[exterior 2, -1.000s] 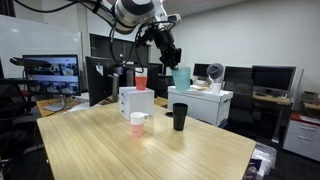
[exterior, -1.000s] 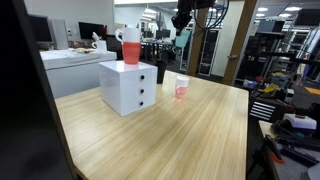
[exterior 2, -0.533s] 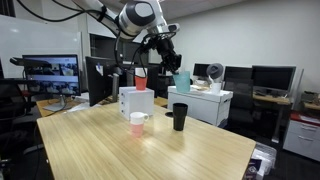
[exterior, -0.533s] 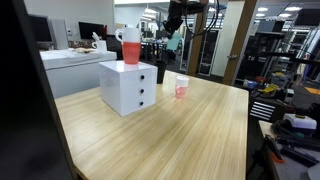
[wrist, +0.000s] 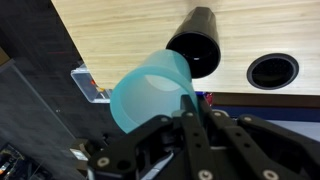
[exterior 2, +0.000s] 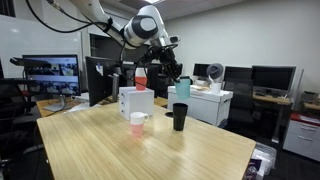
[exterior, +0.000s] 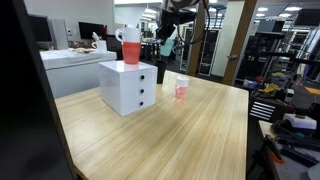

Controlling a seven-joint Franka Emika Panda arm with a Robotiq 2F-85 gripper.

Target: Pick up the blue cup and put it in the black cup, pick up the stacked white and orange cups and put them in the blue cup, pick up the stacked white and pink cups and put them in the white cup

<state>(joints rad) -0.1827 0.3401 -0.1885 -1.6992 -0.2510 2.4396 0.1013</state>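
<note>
My gripper [exterior 2: 174, 74] is shut on the pale blue cup [exterior 2: 182, 90] and holds it in the air just above the black cup [exterior 2: 179, 117], which stands on the wooden table. In an exterior view the blue cup [exterior: 166, 45] hangs over the black cup [exterior: 160, 72]. In the wrist view the blue cup [wrist: 150, 93] sits between my fingers [wrist: 195, 112], with the black cup [wrist: 197, 40] below it. The white and orange stack [exterior: 131, 46] [exterior 2: 140, 78] stands on a white drawer box. The white and pink stack [exterior: 181, 87] [exterior 2: 137, 124] stands on the table.
The white drawer box [exterior: 129, 86] [exterior 2: 136, 102] stands at the far side of the wooden table [exterior: 170, 135]. A round dark hole [wrist: 272, 70] lies near the table's edge beside the black cup. Desks and monitors stand behind.
My gripper has come down with the blue cup and moved closer over the black cup. The other cups have not moved.
</note>
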